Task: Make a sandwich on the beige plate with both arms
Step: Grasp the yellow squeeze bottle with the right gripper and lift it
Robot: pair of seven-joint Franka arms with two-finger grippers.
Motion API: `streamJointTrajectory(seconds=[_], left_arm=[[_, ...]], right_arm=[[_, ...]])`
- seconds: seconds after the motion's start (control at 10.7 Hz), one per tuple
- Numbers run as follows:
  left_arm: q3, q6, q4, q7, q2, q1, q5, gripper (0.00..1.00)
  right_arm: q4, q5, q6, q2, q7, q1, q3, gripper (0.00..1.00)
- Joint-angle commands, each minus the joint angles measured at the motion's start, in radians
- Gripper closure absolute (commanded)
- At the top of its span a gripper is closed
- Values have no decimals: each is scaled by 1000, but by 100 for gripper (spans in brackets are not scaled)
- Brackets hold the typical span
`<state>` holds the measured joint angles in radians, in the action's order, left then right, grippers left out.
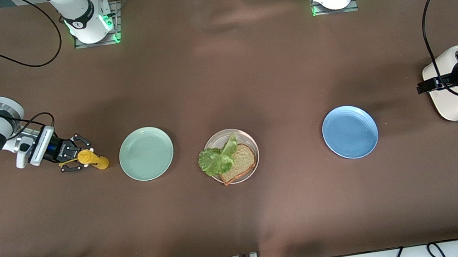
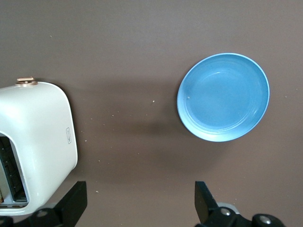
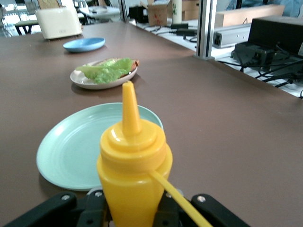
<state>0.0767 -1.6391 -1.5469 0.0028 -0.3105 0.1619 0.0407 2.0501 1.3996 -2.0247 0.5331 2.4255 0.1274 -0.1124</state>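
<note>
Far left of the frame: right pincer (image 1: 73,159) clamped on yellow squeeze bottle (image 1: 93,159), just beside mint plate (image 1: 146,153). Centre: beige plate (image 1: 250,142) bearing one brown bread slice (image 1: 241,162), ruffled lettuce (image 1: 216,157) overhanging its rim; bare surface (image 1: 220,70) all round. Blue plate (image 1: 350,132) right of that. Far right edge: left pincer (image 2: 142,201) spread wide, empty, above white toaster (image 1: 444,80).

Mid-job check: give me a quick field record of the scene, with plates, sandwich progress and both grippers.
beige plate: between the other two plates, holds one bread slice with lettuce leaf on it
second slice: not on the sandwich yet
mint green plate: bare
blue plate: bare
right gripper: fingers around yellow mustard bottle beside the mint green plate
left gripper: open, over the table by the toaster
</note>
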Motion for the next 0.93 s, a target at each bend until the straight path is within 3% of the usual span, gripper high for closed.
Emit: streamJointTrajectory(seconds=[0.0, 0.37, 0.56, 0.84], left_arm=[[6, 8, 24, 5, 14, 11, 7, 0], [57, 13, 18, -9, 85, -2, 10, 0], [104, 13, -21, -17, 140, -1, 16, 0], [115, 7, -82, -72, 186, 1, 10, 0]], right_arm=[[-57, -149, -119, -47, -217, 8, 65, 100], [-189, -518, -195, -56, -744, -14, 157, 100], [-256, -719, -219, -56, -1031, -32, 215, 100], [-330, -1005, -236, -47, -1385, -86, 278, 100]])
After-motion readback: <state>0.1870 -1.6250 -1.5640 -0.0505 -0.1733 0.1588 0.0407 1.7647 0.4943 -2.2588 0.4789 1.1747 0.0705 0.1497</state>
